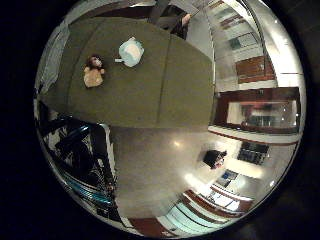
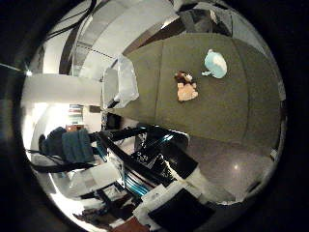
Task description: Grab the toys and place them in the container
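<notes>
Two soft toys lie on an olive-green table (image 1: pixel 165 85), far from my palm. One is a brown and tan plush animal (image 1: pixel 93 71), also seen as the plush animal (image 2: pixel 185 87). Close beside it lies a pale blue and white plush toy (image 1: pixel 131 51), seen too as the blue toy (image 2: pixel 215 64). A clear plastic container (image 2: pixel 117 83) with a white lining stands at one end of the table, a short way from the brown toy. White and black parts of my hand and arm (image 2: pixel 169 188) show at the edge of the thumb side view. Neither toy is touched.
Past the table's edge lies a shiny grey floor (image 1: pixel 160 170). Black and teal robot structure (image 1: pixel 82 155) stands by the table. Wooden cabinets (image 1: pixel 255 110) line the room's wall, and a dark object (image 1: pixel 215 158) sits on the floor.
</notes>
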Action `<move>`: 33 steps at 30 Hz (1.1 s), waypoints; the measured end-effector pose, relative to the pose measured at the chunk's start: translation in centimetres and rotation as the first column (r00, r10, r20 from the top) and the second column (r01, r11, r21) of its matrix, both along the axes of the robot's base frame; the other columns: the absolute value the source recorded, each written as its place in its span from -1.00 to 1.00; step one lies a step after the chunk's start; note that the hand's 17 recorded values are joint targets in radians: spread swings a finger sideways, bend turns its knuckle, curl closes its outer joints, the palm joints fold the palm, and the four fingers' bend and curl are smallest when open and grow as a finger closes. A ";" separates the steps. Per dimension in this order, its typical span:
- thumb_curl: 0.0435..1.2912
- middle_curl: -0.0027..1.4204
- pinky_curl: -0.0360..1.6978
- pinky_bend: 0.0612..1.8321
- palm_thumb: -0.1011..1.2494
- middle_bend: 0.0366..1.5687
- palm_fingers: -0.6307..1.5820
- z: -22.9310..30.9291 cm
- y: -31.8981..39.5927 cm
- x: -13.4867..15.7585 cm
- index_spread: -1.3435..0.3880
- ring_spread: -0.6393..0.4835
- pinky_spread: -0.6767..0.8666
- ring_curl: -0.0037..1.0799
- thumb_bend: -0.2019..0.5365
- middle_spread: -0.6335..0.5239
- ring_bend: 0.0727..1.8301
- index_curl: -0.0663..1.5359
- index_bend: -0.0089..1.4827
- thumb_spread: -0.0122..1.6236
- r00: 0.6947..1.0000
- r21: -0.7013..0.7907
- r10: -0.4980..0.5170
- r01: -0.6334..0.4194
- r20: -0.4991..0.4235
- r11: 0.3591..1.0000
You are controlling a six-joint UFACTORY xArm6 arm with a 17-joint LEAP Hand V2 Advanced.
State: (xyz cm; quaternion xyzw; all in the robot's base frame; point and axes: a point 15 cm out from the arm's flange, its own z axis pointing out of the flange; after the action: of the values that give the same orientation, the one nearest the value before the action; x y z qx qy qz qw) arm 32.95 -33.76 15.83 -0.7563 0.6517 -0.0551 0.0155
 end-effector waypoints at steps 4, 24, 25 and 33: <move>-0.56 -0.61 -0.74 -0.64 0.02 -0.82 -0.39 0.2 0.6 0.6 0.06 0.53 0.35 -0.56 -0.51 0.27 -0.86 -0.49 -0.73 0.37 1.000 0.003 -0.019 0.019 0.003 1.000; -0.60 -0.60 -0.75 -0.58 -0.06 -0.81 -0.32 0.6 -1.3 13.8 0.10 0.51 0.36 -0.51 -0.52 0.26 -0.83 -0.52 -0.75 0.37 0.992 0.038 -0.121 0.120 0.027 0.992; -0.60 -0.60 -0.75 -0.58 -0.07 -0.81 -0.32 -0.2 -1.7 14.8 0.10 0.51 0.36 -0.51 -0.52 0.26 -0.83 -0.52 -0.75 0.37 0.991 0.042 -0.129 0.128 0.023 0.991; -0.61 -0.59 -0.76 -0.53 -0.16 -0.81 -0.33 -8.5 -3.4 19.7 0.12 0.51 0.37 -0.49 -0.52 0.30 -0.80 -0.54 -0.76 0.36 0.989 0.066 -0.145 0.146 -0.031 0.987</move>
State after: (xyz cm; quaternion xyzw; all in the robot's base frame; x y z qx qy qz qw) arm 52.67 -37.16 7.29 -0.7064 0.7069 -0.0237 0.0287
